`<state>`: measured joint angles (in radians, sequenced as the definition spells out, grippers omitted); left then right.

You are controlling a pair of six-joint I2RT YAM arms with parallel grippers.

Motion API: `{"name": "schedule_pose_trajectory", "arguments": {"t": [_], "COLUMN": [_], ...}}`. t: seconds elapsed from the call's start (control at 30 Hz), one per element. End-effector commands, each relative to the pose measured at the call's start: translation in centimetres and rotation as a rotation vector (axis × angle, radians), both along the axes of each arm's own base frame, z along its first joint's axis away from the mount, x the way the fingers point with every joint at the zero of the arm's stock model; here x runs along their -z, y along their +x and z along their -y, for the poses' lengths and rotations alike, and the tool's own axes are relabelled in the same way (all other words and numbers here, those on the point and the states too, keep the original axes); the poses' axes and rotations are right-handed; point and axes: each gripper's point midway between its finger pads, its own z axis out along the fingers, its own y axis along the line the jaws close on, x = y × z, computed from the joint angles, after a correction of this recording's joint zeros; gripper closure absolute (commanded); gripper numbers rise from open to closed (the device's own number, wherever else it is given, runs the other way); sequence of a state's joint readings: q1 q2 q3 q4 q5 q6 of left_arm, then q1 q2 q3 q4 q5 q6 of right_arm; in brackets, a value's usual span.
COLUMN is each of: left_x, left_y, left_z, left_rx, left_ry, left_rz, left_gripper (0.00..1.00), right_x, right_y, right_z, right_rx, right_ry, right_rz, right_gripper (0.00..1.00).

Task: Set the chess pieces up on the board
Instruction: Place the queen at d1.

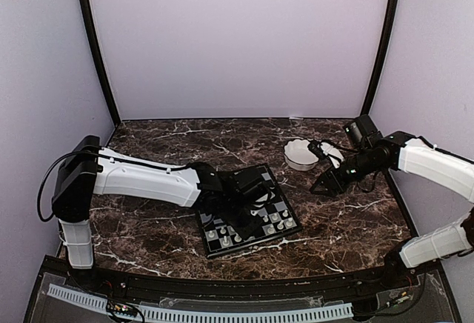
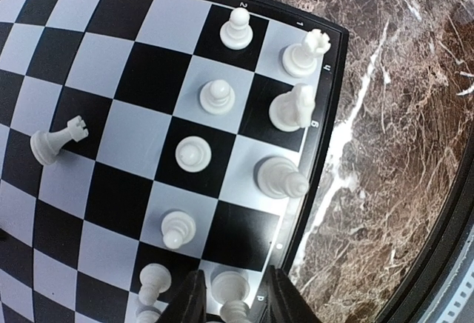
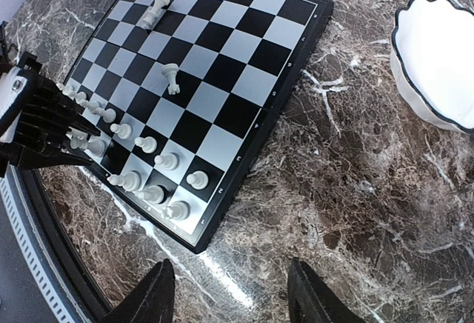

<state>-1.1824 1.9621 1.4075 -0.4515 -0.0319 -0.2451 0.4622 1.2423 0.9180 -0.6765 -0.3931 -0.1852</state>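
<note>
Left end effector (image 2: 235, 278) hangs low over the middle of the board's near edge. Its fingers are slightly parted around one cream piece, with gaps showing on both sides, so nothing looks gripped. Most chess pieces (image 2: 216, 97) stand in two rows along that edge. Farther up the board, a rook (image 2: 52, 141) sits mid-board, and beyond it a toppled piece (image 3: 153, 10) lies with its long axis roughly toward those rows. The left arm is nearer both. The right end effector (image 3: 233, 293) gapes empty over the bench (image 3: 355, 190), near the bowl (image 3: 444, 56).
</note>
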Motion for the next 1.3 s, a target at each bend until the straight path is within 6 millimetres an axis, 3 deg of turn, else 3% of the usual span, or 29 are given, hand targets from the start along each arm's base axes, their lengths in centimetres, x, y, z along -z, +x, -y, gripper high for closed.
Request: {"name": "schedule_pose_trajectory", "arguments": {"t": [0.0,0.83,1.13,1.27], "left_x": [-2.2,-1.5,-2.1,-4.4], "left_y": [0.1,-0.8,-0.6,0.4], "left_z": [0.1,-1.1,-0.8,0.0], "left_rx": [0.009,0.020,0.019,0.011], "left_ry": [-0.016,0.022,0.011,-0.035], "left_rz": [0.025,-0.013,0.000,0.052], "left_gripper": [0.69,0.83,0.78,0.71], "right_x": [-0.7,-0.5,-0.5,-1.4], "right_y": [0.5,0.5,0.5,0.9], "right_z": [-0.3,-0.6,-0.5,-0.6], "right_rx": [-0.007,-0.006,-0.005,-0.002], "right_ry": [0.023,0.037,0.037,0.032], "right_rz": [0.029,0.026,0.025,0.041], "right_gripper": [0.46,0.46,0.46,0.46]}}
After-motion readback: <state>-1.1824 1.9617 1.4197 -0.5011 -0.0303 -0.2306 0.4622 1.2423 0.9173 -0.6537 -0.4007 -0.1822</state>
